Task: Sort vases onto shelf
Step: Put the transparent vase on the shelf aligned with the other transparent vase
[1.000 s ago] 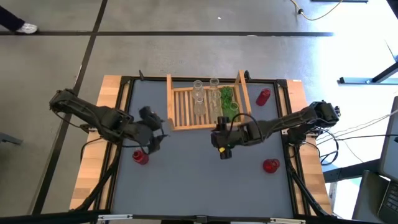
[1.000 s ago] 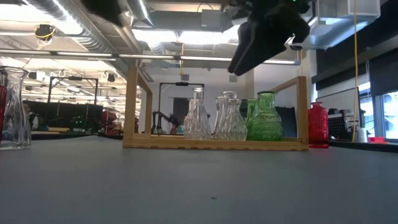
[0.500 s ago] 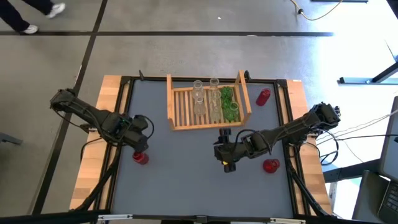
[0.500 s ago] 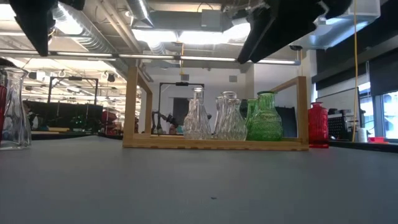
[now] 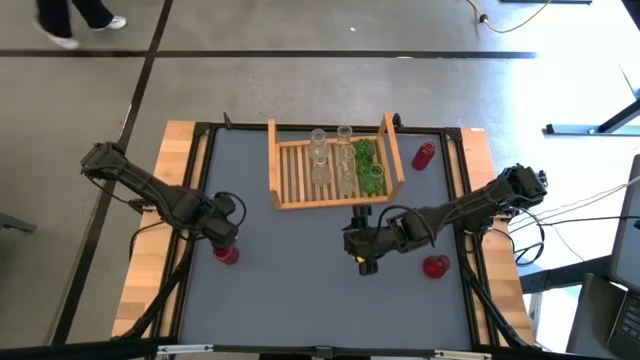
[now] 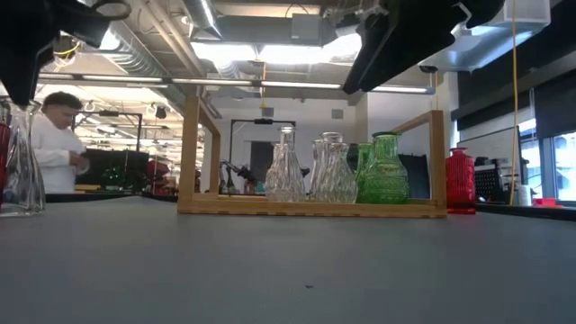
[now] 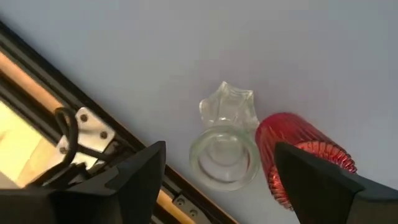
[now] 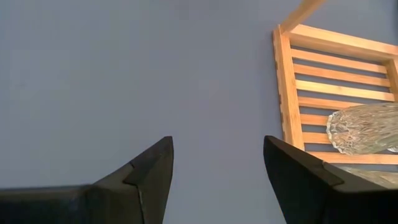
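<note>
No readable labels or writing. Your left claw (image 7: 214,180) hung released over a clear glass vase (image 7: 225,149) beside a ribbed red glass vase (image 7: 298,155) on the grey counter (image 5: 300,270). Right claw (image 8: 214,168) released, empty, near the slatted wooden shelf (image 5: 295,180).

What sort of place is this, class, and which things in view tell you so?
Probably an open-plan robotics lab or workshop: bare ceiling ducts, a concrete floor marked with tape, and a framed work table carrying two robot arms.

Ribbed glossy glass vases (image 6: 384,169), pale wooden shelf (image 5: 290,172) (slatted), matt table (image 5: 300,280)
</note>
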Tool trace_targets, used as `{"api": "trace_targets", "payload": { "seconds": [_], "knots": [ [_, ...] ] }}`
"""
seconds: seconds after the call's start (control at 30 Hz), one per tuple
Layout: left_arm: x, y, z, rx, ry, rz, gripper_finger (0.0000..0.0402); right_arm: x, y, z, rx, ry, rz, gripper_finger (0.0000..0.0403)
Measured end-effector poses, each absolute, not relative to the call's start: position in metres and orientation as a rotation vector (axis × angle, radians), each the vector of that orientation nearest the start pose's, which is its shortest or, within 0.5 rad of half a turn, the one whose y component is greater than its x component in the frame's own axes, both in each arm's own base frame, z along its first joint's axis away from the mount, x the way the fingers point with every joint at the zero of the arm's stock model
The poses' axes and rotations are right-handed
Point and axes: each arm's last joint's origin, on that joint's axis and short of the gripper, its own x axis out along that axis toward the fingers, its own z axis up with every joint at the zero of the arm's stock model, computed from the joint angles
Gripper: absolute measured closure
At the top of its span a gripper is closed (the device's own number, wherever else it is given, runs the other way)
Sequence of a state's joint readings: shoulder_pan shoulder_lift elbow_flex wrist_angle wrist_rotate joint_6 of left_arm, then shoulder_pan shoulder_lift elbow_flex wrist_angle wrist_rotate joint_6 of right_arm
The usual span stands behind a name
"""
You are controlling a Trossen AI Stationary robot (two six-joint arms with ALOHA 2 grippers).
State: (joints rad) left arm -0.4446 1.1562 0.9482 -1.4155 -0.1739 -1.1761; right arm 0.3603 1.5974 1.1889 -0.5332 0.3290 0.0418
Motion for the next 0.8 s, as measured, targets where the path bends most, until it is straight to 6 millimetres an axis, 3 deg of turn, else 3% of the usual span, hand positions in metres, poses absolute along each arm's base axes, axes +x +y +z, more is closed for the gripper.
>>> {"api": "trace_targets", "payload": {
  "seconds": [0.37, 0.8],
  "knots": [
    [0.145, -0.063, 0.241, -0.412, 1.411, 0.697, 0.0118, 0.314, 0.108, 0.248, -0.28, 0.885, 0.011, 0.0171],
    [0.149, -0.065, 0.24, -0.384, 1.411, 0.607, 0.0244, 0.312, 0.107, 0.247, -0.288, 0.904, -0.002, 0.0171]
  ]
}}
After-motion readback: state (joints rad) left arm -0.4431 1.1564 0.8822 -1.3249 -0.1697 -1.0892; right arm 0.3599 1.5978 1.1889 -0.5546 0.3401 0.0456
